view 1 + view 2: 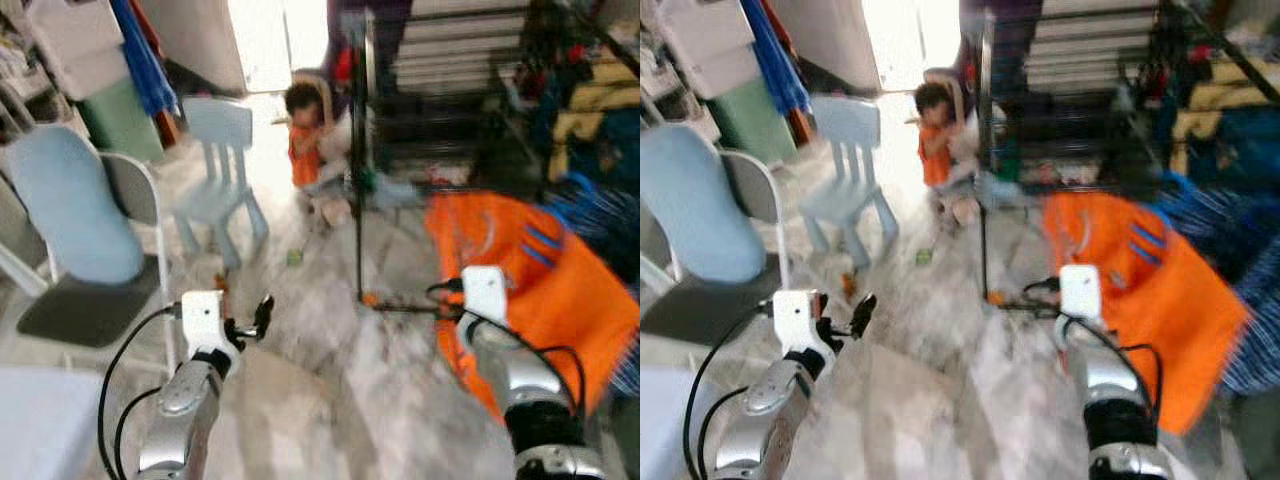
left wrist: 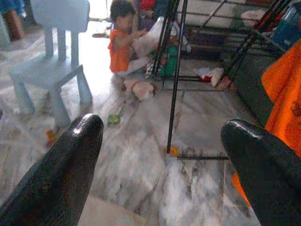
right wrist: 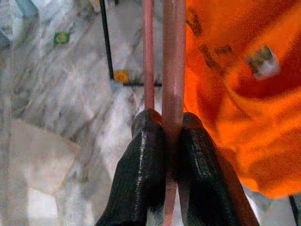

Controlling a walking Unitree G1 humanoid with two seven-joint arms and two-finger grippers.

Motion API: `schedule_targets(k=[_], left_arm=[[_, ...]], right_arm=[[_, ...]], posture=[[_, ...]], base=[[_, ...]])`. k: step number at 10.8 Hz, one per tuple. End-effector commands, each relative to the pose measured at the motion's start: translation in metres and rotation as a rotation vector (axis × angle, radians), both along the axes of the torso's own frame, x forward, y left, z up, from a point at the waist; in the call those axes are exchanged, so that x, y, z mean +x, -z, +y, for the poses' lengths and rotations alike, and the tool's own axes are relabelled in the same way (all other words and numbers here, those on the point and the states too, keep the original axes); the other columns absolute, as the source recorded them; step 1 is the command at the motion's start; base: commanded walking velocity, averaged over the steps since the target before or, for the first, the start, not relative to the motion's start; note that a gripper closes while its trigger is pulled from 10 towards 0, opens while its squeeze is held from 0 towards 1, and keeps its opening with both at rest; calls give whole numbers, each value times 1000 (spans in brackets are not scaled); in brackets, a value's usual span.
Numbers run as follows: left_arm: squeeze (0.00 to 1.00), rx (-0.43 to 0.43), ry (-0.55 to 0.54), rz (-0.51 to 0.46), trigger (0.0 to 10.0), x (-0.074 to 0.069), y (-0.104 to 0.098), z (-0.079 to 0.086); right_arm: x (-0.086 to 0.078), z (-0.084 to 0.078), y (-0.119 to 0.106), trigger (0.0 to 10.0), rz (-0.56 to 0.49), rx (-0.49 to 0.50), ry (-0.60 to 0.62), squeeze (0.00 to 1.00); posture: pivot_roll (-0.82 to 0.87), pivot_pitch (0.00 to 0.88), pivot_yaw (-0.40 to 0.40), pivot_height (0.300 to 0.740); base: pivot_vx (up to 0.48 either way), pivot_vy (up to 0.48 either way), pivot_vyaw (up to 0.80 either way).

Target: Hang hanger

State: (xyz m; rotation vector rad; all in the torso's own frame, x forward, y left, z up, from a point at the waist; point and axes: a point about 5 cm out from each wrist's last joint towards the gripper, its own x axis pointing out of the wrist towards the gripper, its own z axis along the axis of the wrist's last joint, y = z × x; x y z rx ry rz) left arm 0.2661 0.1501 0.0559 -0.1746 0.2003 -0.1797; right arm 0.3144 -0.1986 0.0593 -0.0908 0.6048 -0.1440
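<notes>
My right gripper (image 3: 165,120) is shut on the pinkish-red bar of a hanger (image 3: 173,56), which runs straight out between the two black fingers. An orange shirt (image 1: 530,270) with blue stripes is behind that hanger, to the right of my right arm. A black clothes rack (image 1: 358,180) stands ahead, its thin upright and floor foot just left of the shirt. My left gripper (image 1: 255,318) is held low over the marble floor at the left, open, with nothing between its fingers (image 2: 75,155).
A small child in orange (image 1: 303,140) sits on the floor by the rack's base. A light blue child's chair (image 1: 215,160) and a folding chair with a blue cushion (image 1: 70,210) stand at the left. Small toys (image 2: 113,118) lie on the floor.
</notes>
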Motion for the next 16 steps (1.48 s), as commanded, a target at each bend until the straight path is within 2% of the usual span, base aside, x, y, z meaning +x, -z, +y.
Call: schedule_targets(k=[1,2,5,7,8,10,12,14,16], left_arm=[[0,13,-27,6,10000,-1,0,9],[0,-19,-18,-3,10000,-2,-3,6],[0,-35,-9,0,10000,-5,-2,4],[0,-42,-5,3,10000,-5,-2,3],[0,-43,-4,7,10000,-4,-2,2],[0,-67,-7,25,10000,-5,-1,0],[0,-95,-8,42,10000,-6,1,-2],[0,-103,-7,43,10000,-8,1,-3],[0,-112,-26,46,10000,-8,1,-1]], right_arm=[[8,12,-9,10000,-34,22,-34,0],[11,11,-13,10000,-53,1,-51,0],[19,6,-19,10000,-57,25,-37,0],[33,3,-32,10000,-83,32,-73,0],[38,5,-35,10000,-74,37,-86,0],[40,13,-26,10000,21,133,-76,0],[38,4,-17,10000,92,211,14,0],[36,-7,-13,10000,125,185,28,0],[43,-4,-19,10000,96,151,-24,0]], posture=[[-120,0,89,740],[-118,0,87,740],[-111,0,85,740],[-110,0,84,740],[-110,0,83,740],[-109,0,73,740],[-103,0,63,740],[-93,0,43,740],[-90,0,39,740]], base=[[480,0,0],[0,0,0],[0,0,0],[0,0,0],[0,0,0],[0,0,0],[0,0,0],[0,0,0],[0,0,0]])
